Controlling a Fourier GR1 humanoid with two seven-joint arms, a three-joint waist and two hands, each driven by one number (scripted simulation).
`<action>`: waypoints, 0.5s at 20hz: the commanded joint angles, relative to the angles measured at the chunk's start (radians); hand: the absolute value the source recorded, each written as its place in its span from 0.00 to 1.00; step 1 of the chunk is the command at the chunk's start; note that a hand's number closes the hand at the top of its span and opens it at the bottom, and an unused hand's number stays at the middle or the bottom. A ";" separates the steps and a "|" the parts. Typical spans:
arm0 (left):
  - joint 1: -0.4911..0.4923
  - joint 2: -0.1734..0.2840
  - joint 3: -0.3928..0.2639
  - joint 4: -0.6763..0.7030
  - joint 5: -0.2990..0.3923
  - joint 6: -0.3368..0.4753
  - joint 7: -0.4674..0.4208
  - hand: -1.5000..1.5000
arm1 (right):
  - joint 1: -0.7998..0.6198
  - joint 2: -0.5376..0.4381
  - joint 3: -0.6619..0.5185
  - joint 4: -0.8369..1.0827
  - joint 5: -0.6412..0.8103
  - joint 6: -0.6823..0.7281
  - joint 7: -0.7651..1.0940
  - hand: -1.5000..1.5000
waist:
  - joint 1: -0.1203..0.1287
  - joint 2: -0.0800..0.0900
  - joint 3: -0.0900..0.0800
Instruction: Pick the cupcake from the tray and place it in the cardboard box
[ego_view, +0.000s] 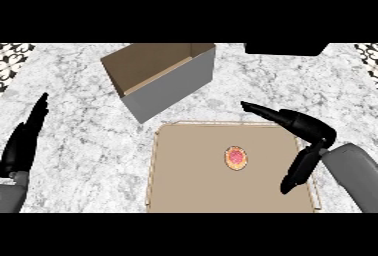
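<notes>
The robot's black left hand rests at the left edge, fingers straight up. Its black right hand is spread wide, thumb pointing down.

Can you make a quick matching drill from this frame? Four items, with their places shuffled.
Items:
1. cupcake
2. cardboard box
3. left hand
4. right hand

Places:
A. at the view's left edge, fingers straight, over the counter
B. near the middle of the tray
C. on the counter beyond the tray, open side up
D. spread open over the tray's right side, holding nothing

Pairs: 1-B, 2-C, 3-A, 4-D
</notes>
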 joint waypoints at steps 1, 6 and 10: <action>-0.021 -0.030 -0.019 0.021 -0.028 0.024 0.023 0.50 | -0.103 -0.021 0.024 0.150 0.188 -0.004 -0.232 0.00 | -0.007 -0.001 -0.001; -0.018 0.012 0.005 0.000 -0.010 -0.018 0.024 0.50 | -0.266 -0.090 0.134 0.187 0.379 -0.053 -0.202 0.00 | 0.012 -0.006 -0.003; -0.034 -0.016 0.004 0.032 -0.029 0.005 0.032 0.50 | -0.335 -0.058 0.248 0.198 0.496 -0.047 -0.207 0.00 | -0.016 -0.010 -0.005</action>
